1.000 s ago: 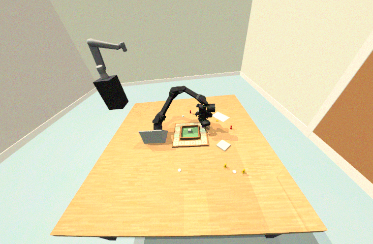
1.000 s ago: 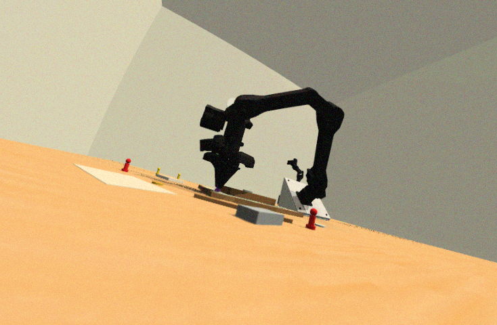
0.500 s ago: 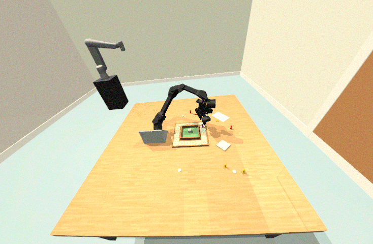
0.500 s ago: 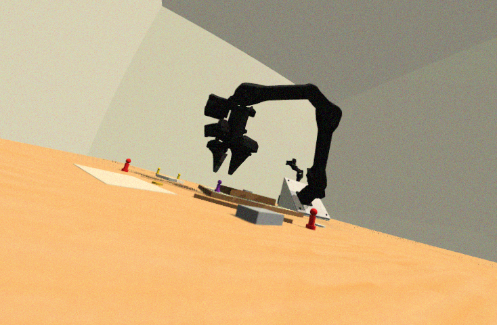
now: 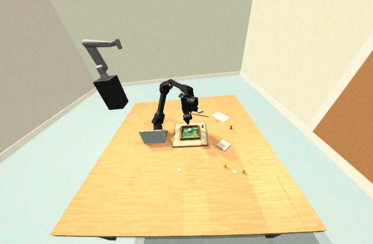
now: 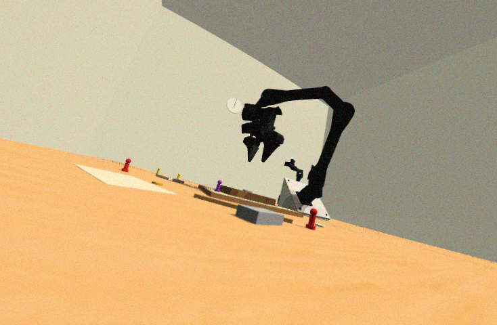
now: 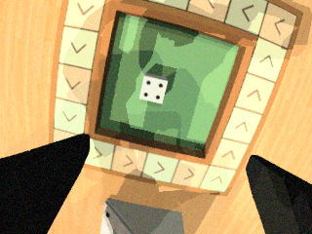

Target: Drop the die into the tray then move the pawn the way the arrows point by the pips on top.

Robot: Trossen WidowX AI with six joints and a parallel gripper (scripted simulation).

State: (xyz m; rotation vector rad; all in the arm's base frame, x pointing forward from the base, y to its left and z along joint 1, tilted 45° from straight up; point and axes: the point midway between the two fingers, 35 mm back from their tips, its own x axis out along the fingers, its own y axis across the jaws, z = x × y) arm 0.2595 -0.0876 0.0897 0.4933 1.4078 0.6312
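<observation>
Black two-fingered end effector (image 5: 187, 122) (image 6: 256, 160) (image 7: 171, 154) hung above the square wooden board (image 5: 175, 143) (image 6: 252, 200) (image 7: 225, 185), fingers wide, nothing between. White cubic die (image 5: 189, 130) (image 7: 153, 89) lay inside the green-floored tray (image 5: 189, 139) (image 6: 249, 194) (image 7: 213, 104) (four pips uppermost). Purple pawn (image 5: 202, 125) (image 6: 218, 186) stood upright on the board's track, apart from the fingers.

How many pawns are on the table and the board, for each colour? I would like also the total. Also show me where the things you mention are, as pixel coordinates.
Purple pawn (image 5: 202, 125) (image 6: 218, 186): 1
Red pawns (image 5: 230, 127) (image 6: 311, 220): 2
Yellow pawns (image 5: 243, 171) (image 6: 158, 171): 2
Total: 5
</observation>
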